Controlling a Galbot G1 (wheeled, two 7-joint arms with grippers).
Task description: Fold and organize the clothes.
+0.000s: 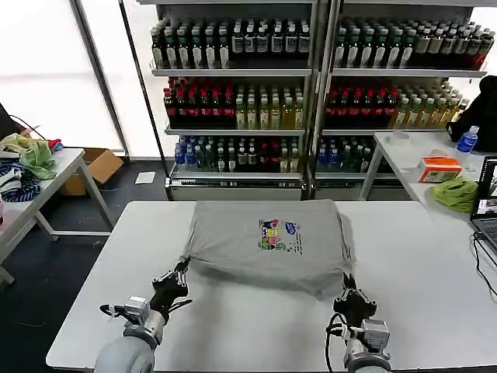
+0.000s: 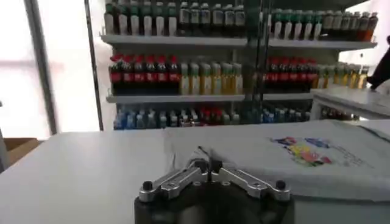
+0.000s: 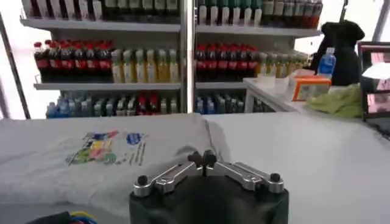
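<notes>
The light grey T-shirt (image 1: 248, 241) lies on the white table (image 1: 419, 264), print side up, its small multicoloured chest print (image 1: 278, 234) near the middle. My left gripper (image 1: 182, 270) is shut on the shirt's near left corner. My right gripper (image 1: 347, 284) is shut on the near right corner. The near edge looks raised a little off the table between them. In the left wrist view the shut fingertips of the left gripper (image 2: 207, 163) meet at the edge of the T-shirt (image 2: 274, 155). The right wrist view shows the right gripper (image 3: 203, 158) pinching the hem of the T-shirt (image 3: 73, 161).
Drink shelves (image 1: 241, 93) stand behind the table. A side table at right holds a green cloth (image 1: 457, 192), an orange box (image 1: 440, 167) and a laptop (image 1: 488, 202); a cable (image 1: 483, 268) trails onto the work table. The left table holds a green cloth (image 1: 35, 155) and a striped cloth (image 1: 19, 186).
</notes>
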